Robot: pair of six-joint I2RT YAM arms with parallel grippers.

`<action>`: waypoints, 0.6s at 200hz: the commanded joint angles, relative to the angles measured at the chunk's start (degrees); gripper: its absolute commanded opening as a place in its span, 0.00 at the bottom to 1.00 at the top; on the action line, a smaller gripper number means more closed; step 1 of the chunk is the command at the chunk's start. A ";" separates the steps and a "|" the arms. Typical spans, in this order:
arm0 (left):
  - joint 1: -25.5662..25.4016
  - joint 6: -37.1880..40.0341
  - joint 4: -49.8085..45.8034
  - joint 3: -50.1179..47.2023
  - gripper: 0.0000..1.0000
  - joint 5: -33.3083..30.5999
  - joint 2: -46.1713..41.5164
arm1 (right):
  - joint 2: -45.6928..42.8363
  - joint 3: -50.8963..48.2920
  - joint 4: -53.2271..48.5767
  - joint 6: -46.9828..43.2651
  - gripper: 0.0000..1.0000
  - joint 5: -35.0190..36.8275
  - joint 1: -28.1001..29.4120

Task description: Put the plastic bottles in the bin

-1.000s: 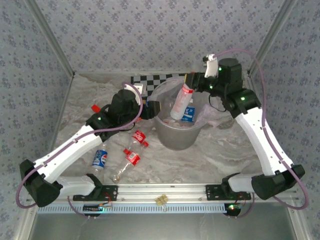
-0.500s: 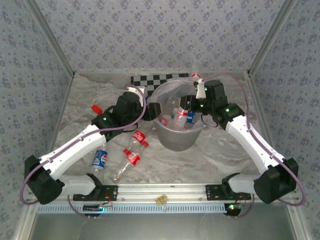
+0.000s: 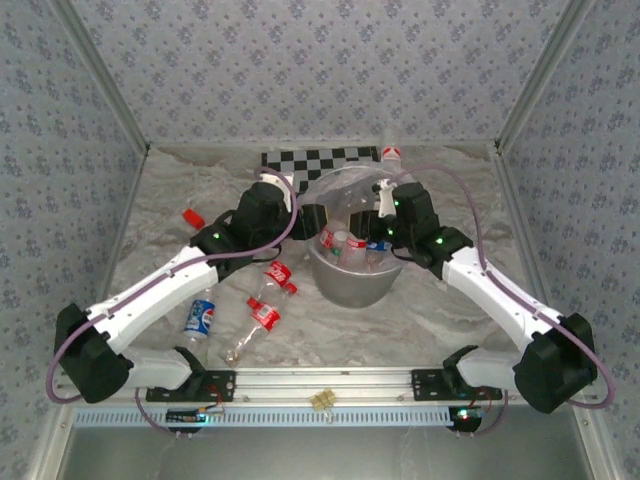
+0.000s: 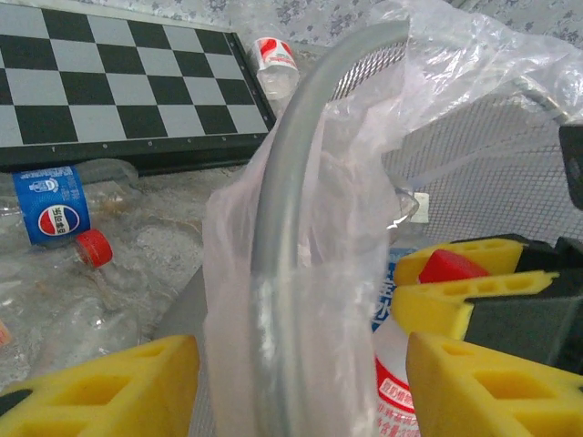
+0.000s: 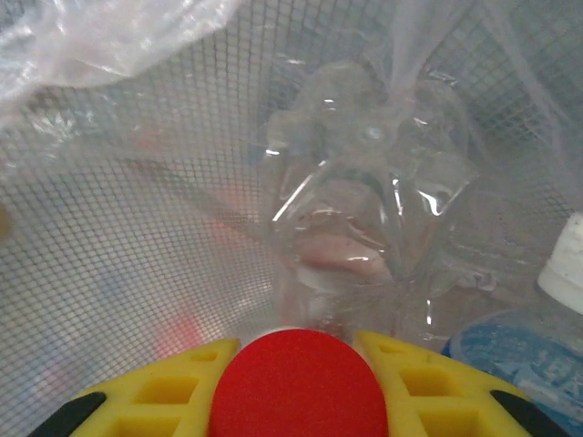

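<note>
Plastic bottles [image 3: 337, 240], top view: some lying in the bin [image 3: 350, 288]; loose on the surface [image 3: 450, 300] to its left, a blue-labelled bottle [image 3: 200, 317] and two red-labelled bottles [image 3: 278, 274]; a far bottle [image 3: 390, 155] beyond the bin, beside the checkerboard [image 3: 300, 158].
Bin, top view: round, grey, lined with a clear bag [image 3: 330, 190], standing between the two arms.
Top view, left end effector [image 3: 310, 220]: at the bin's left rim.
Top view, right end effector [image 3: 372, 238]: reaching down inside the bin from the right.
Left wrist view, bin rim [image 4: 282, 228]: grey, wrapped in the crinkled bag [image 4: 237, 273], running up between the yellow fingers [image 4: 100, 382].
Left wrist view, left end effector [image 4: 301, 364]: spread, one finger on either side of the rim, a gap on each side.
Left wrist view, inside the bin: right end effector [image 4: 455, 273] around a red cap; below it, a red-and-white label [image 4: 396, 391].
Left wrist view, outside the bin: blue-labelled bottle [image 4: 55, 208] lying just beside the checkerboard's [image 4: 118, 91] near edge.
Right wrist view, right end effector [image 5: 301, 350]: pressed together on the red-capped bottle [image 5: 301, 391], pinching it at the cap.
Right wrist view, bin contents: crumpled clear bottle [image 5: 364, 209] straight ahead against the mesh wall [image 5: 137, 228]; white-capped bottle [image 5: 519, 350] with a blue label at the right.
</note>
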 commanded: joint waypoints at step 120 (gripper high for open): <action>0.26 6.85 -5.51 8.23 0.76 -0.84 0.62 | -5.04 14.90 -15.89 -7.18 0.85 -2.02 -5.31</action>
